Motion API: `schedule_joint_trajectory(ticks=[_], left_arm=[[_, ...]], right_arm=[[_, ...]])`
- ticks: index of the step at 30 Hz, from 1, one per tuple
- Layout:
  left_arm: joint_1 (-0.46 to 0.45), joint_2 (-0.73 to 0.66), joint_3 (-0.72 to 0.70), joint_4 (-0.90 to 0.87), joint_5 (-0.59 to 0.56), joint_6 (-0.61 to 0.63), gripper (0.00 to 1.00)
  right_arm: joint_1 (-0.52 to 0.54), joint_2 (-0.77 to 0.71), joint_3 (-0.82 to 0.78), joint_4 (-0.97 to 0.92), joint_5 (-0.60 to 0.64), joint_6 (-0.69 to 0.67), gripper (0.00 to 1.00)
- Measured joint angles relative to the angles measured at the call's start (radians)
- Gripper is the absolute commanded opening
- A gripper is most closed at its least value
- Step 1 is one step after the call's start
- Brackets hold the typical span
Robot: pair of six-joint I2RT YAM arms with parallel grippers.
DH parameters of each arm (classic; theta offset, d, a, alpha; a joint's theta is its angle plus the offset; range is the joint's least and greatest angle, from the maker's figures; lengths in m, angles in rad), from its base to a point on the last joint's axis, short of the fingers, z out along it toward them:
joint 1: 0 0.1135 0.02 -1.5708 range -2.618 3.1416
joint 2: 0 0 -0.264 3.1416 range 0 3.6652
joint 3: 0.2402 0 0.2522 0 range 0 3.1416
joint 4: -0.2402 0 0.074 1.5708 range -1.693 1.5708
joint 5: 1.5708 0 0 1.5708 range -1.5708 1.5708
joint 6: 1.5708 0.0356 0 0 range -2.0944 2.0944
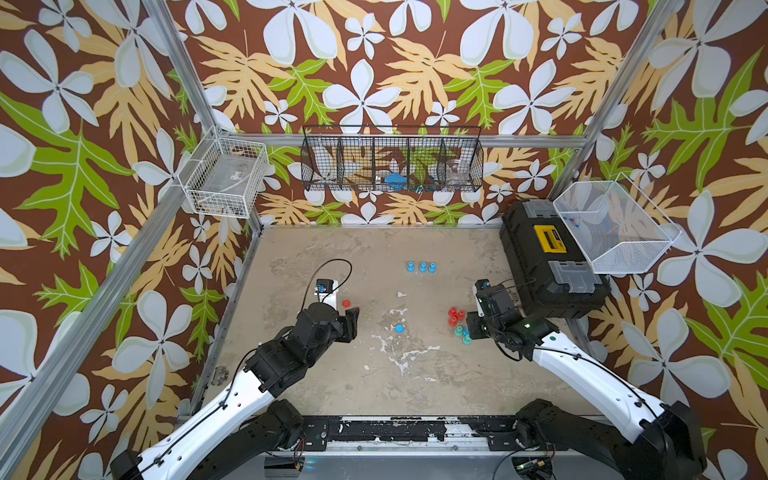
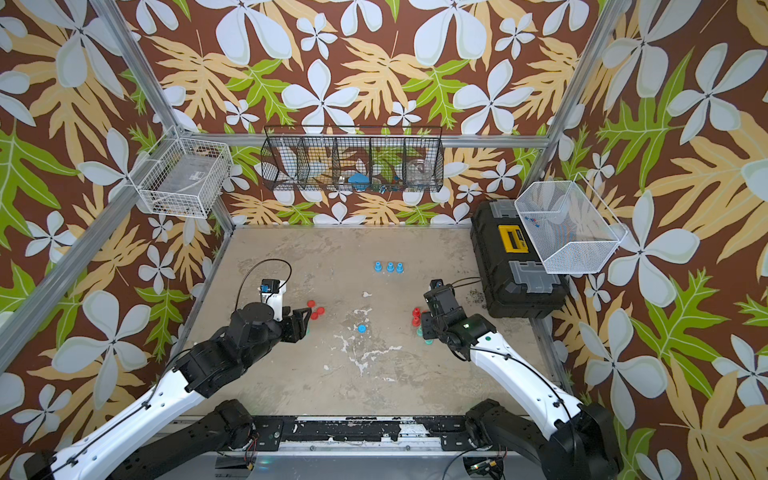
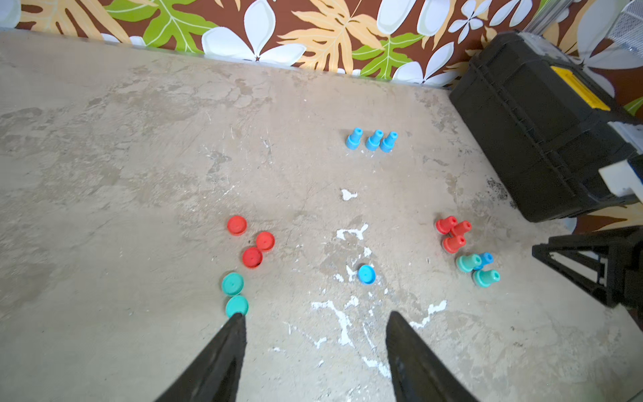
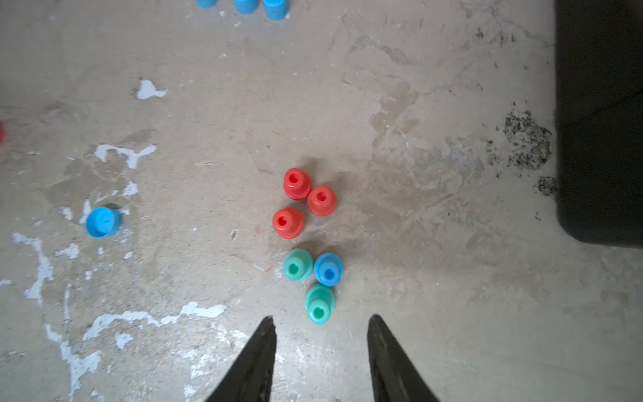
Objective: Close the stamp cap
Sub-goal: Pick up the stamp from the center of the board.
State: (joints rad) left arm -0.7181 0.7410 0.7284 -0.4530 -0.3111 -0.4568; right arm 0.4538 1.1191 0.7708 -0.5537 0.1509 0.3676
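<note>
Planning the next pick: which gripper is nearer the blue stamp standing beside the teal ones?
Right. The right gripper is close beside the blue stamp and teal stamps; the left gripper is across the table, by the teal caps.

**Setting:** robotics lab test cell, tabletop type.
**Enclosure:** aluminium frame with floral printed backdrop on three sides.
**Work surface:** worn, paint-flecked tabletop.
**Fixed equipment:** left arm and right arm, white and black, based on a black mounting rail along the near edge, cables exposed.
**Storage:** white wire basket, black divided wire basket and white mesh basket hung on the frame. Black toolbox with yellow latch at the far right of the tabletop.
</note>
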Motion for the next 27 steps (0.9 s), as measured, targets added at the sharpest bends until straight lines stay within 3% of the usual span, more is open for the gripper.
schedule_joint_trajectory(ticks=[8,27], left_arm=[[0.002,-0.107,-0.071,-0.009,-0.026,0.021,0.64],[0.002,-0.09,-0.079,-0.001,-0.027,0.037,0.61]], right_arm=[[-0.024,0.117,0.008,0.012,-0.024,-0.025,0.44],[-0.027,0.241,-0.001,0.05,-0.019,-0.031,0.38]])
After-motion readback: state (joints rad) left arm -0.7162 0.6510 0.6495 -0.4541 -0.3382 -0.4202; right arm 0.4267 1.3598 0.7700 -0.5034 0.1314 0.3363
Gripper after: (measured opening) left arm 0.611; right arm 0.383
